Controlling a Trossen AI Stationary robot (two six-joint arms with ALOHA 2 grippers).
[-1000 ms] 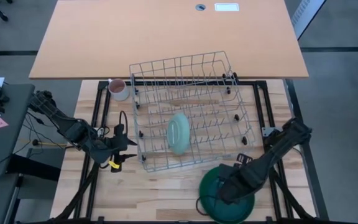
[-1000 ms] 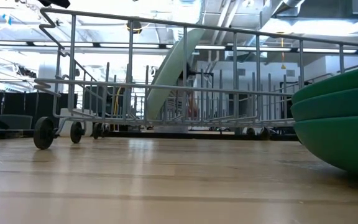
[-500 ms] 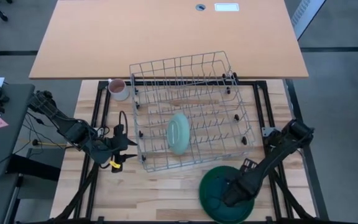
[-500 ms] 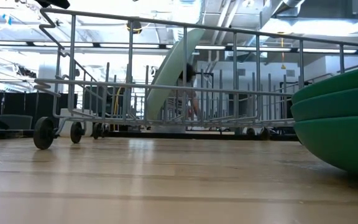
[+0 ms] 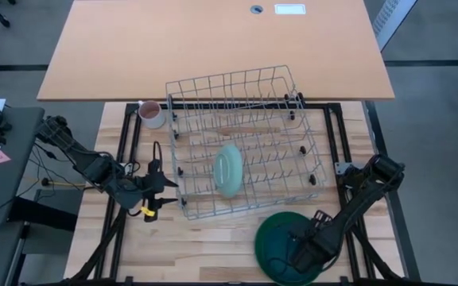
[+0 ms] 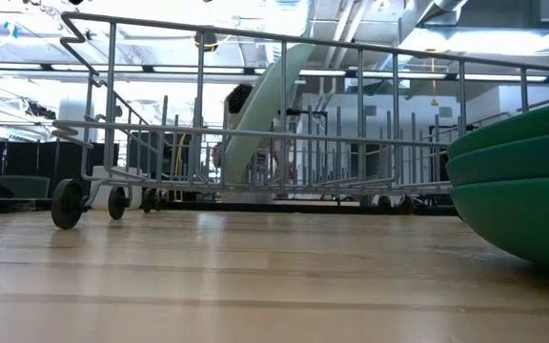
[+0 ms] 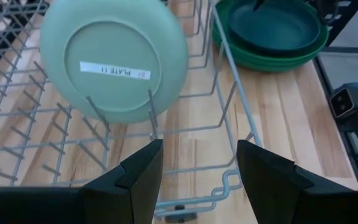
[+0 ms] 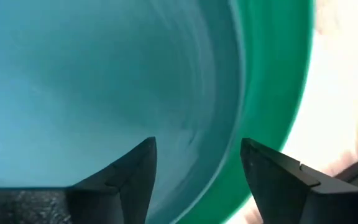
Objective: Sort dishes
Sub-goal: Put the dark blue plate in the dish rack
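A wire dish rack (image 5: pixel 241 143) of thin grey metal rods, with small dark wheels at its feet, sits across the middle of the pale wooden-slat table (image 5: pixel 213 238). Inside it a small, round, glossy pale mint plate (image 5: pixel 228 169) stands on edge between the tines, its underside bearing a white label in the left wrist view. Near the table's front edge, toward the right corner, lies a stack of large dark green plates (image 5: pixel 273 238), smooth and shiny, with a smaller dark teal plate (image 7: pixel 277 25) nested on top. The right gripper (image 5: pixel 302 256) is down over this stack, its dark jaws standing apart on either side of the teal plate's rim; the right wrist view is so close that whether they touch the glaze is hard to say, though nothing appears clamped between them. The left gripper (image 5: pixel 164 183) hovers at the rack's left side, near the table's left edge, its jaws apart and empty, pointing at the mint plate through the wires. A small pinkish-white mug (image 5: pixel 151 113) stands by the table's back left corner, just beside the rack.
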